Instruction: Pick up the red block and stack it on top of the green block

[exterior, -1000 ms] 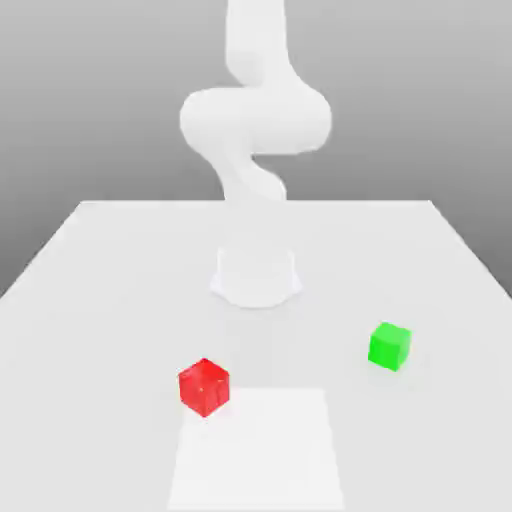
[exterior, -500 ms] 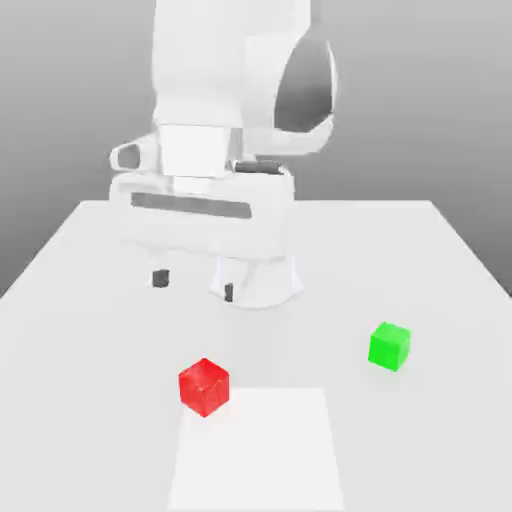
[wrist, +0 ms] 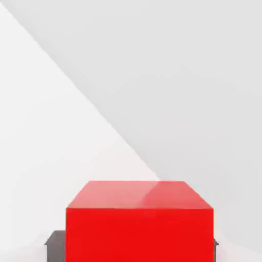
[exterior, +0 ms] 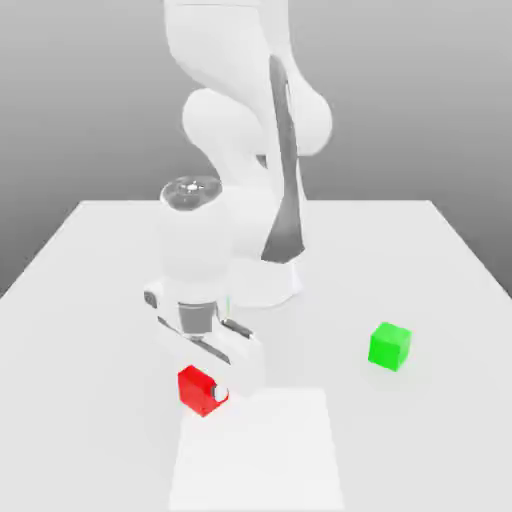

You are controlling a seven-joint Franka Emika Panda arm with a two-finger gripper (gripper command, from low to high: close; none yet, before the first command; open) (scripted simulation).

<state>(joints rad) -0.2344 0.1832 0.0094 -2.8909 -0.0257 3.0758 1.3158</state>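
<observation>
Straddling the red block (exterior: 196, 386) on the table (exterior: 90, 300), the gripper (exterior: 212, 385) fingers sit spread, green block (exterior: 389, 346) well apart.

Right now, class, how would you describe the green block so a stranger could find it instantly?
Start at the white tabletop and the white robot arm's base. Toward the exterior view's right of that base sits the small bright green cube, alone; the small glossy red cube lies under the arm's hand.

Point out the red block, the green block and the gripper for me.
red block (exterior: 195, 386): exterior view, its visible front face.
green block (exterior: 389, 346): exterior view, centre of the cube.
gripper (exterior: 212, 388): exterior view, down at the red block.
</observation>
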